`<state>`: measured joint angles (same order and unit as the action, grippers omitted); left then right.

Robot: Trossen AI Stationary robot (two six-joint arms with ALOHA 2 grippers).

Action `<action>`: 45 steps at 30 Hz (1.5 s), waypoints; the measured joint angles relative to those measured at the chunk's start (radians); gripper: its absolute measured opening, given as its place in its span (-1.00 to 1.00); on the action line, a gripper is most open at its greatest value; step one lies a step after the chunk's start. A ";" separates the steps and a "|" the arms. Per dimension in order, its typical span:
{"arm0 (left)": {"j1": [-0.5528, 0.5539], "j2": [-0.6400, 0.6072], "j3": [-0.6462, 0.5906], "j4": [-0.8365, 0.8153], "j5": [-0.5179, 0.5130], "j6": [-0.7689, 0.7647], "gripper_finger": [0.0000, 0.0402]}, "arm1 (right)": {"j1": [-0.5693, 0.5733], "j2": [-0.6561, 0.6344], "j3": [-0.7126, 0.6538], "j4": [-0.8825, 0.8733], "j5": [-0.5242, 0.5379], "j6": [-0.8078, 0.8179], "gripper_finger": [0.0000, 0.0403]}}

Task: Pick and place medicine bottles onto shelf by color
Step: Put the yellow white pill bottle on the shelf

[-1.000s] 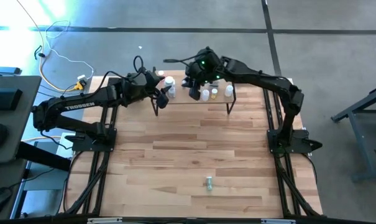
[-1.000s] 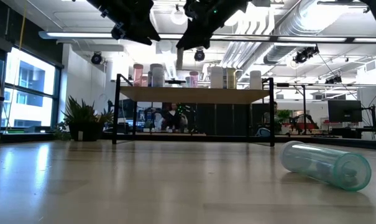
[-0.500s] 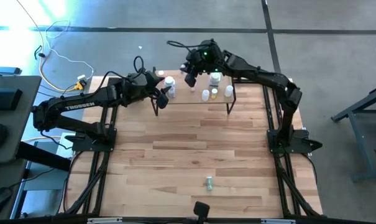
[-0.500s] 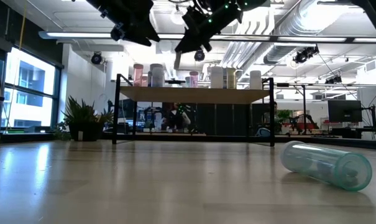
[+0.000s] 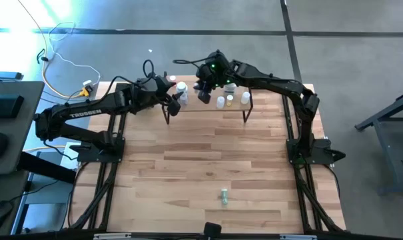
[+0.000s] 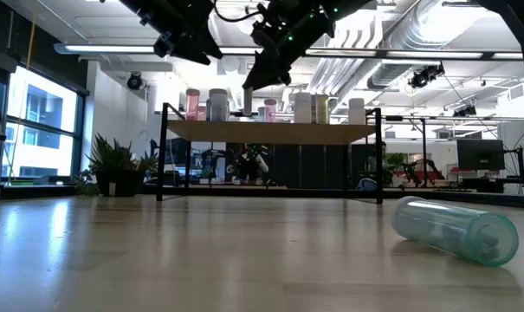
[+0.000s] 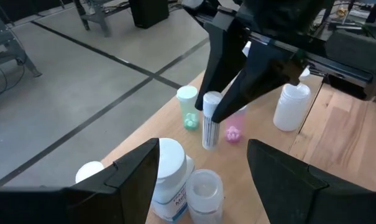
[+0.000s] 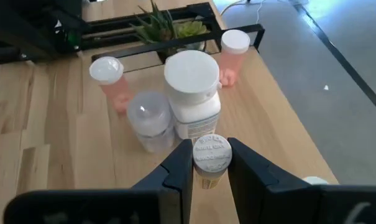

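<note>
The shelf (image 5: 188,109) stands at the table's far edge with several medicine bottles on it: a white jar (image 8: 191,93), a clear bottle (image 8: 149,121), pink bottles (image 8: 110,81), a green one (image 7: 188,107) and a white one (image 7: 291,106). My right gripper (image 8: 210,171) is over the shelf's middle, shut on a small white-capped vial (image 7: 210,127). My left gripper (image 7: 203,177) hovers open above the shelf's left end, over the white jar (image 7: 172,177). One greenish bottle (image 6: 456,230) lies on its side near the table's front edge. My right gripper pinches the vial's upper end, at the white cap (image 8: 211,154), between its two fingers. The fingers slant down at it from the table's right side. The vial (image 6: 248,100) hangs upright below the fingers, its base close over the shelf top; whether it touches I cannot tell.
A small green plant (image 8: 166,28) sits beyond the shelf's left end. The shelf's black legs (image 6: 164,152) stand on the tabletop (image 5: 208,153), which spreads wide between the shelf and the lying bottle (image 5: 224,195).
My right gripper has come down toward the shelf top and a little toward the table's left edge, rolling slightly. It stays shut, and the vial has sunk with it, still upright.
</note>
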<state>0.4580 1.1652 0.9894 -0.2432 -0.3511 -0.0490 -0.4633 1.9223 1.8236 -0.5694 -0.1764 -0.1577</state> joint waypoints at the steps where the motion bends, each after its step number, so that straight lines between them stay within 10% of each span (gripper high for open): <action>1: 0.000 0.000 0.000 0.000 0.000 0.000 0.15 | 0.000 0.000 0.000 -0.003 0.000 0.000 -0.66; 45: 0.000 0.000 0.000 0.000 0.000 0.016 0.15 | 0.038 0.042 0.000 -0.051 -0.009 -0.109 -0.66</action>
<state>0.4580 1.1652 0.9894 -0.2428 -0.3515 -0.0335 -0.4252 1.9639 1.8240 -0.6205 -0.1851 -0.2663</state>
